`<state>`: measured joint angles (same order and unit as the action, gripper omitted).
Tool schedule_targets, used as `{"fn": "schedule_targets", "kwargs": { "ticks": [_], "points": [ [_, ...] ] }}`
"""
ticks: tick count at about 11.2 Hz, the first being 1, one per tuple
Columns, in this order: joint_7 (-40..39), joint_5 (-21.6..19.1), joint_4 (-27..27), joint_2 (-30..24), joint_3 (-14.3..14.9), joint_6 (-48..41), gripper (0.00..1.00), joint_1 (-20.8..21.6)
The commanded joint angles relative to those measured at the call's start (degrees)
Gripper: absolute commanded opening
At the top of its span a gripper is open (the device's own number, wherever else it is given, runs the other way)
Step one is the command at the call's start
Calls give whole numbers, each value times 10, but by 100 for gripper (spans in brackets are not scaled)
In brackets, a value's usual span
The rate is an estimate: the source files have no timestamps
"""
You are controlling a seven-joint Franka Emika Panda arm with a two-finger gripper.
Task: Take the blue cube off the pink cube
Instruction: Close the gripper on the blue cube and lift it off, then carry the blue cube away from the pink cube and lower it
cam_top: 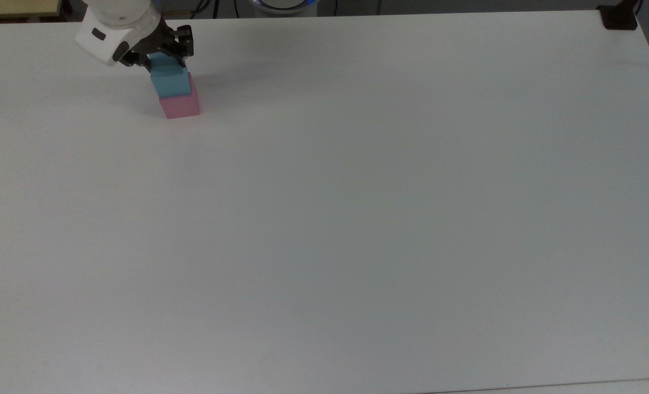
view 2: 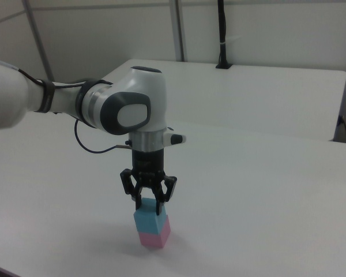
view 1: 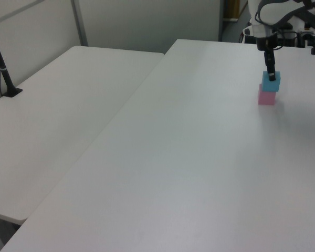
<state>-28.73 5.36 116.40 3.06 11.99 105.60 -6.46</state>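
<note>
Top view. Broad white matte worktop (cam_top: 357, 219). Small light blue matte cube (cam_top: 170, 82) stacked on small pastel pink matte cube (cam_top: 180, 105), near the top view's upper left corner, the blue one set slightly toward the top view's left of the pink one. Black two-finger end effector (cam_top: 166, 58) on a white wrist, down over the blue cube, one finger at each side of its upper part, jaws at about the cube's width. Contact with the cube's sides: cannot tell. Black clamp-like fixture (cam_top: 619, 16) at the worktop's far corner on the top view's right.

Left view. Same stack at the left view's far right: blue cube (view 1: 270, 84) on pink cube (view 1: 266, 96), set slightly toward the left view's right, the pink one resting on the worktop (view 1: 189, 157). End effector (view 1: 271, 75) hanging vertically from above, a dark fingertip overlapping the blue cube's top face. Second white table (view 1: 63, 110) adjoining on the left view's left, with a black post (view 1: 2, 68) standing on it.

Right view. White and grey arm (view 2: 115, 112) reaching in from the right view's left. End effector (view 2: 150, 205) pointing straight down, fingers (view 2: 160, 206) straddling the blue cube (view 2: 148, 221) at its top. Pink cube (view 2: 157, 237) beneath, flat on the worktop (view 2: 265, 219).
</note>
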Motion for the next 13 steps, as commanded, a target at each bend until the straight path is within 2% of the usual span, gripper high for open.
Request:
{"fn": "schedule_targets", "kwargs": {
  "ticks": [1,5,7,8,10,13],
  "points": [
    [4,0,5,-8,2,11,37,7],
    [-10,-2,-53,-6,0,-27,36,8],
    [3,-26,-86,6,-3,-26,36,30],
    [30,-50,-114,22,-4,-28,36,47],
    [109,-57,-147,62,-8,-21,37,85],
    [188,-87,-168,115,-50,-14,37,92]
  ]
}}
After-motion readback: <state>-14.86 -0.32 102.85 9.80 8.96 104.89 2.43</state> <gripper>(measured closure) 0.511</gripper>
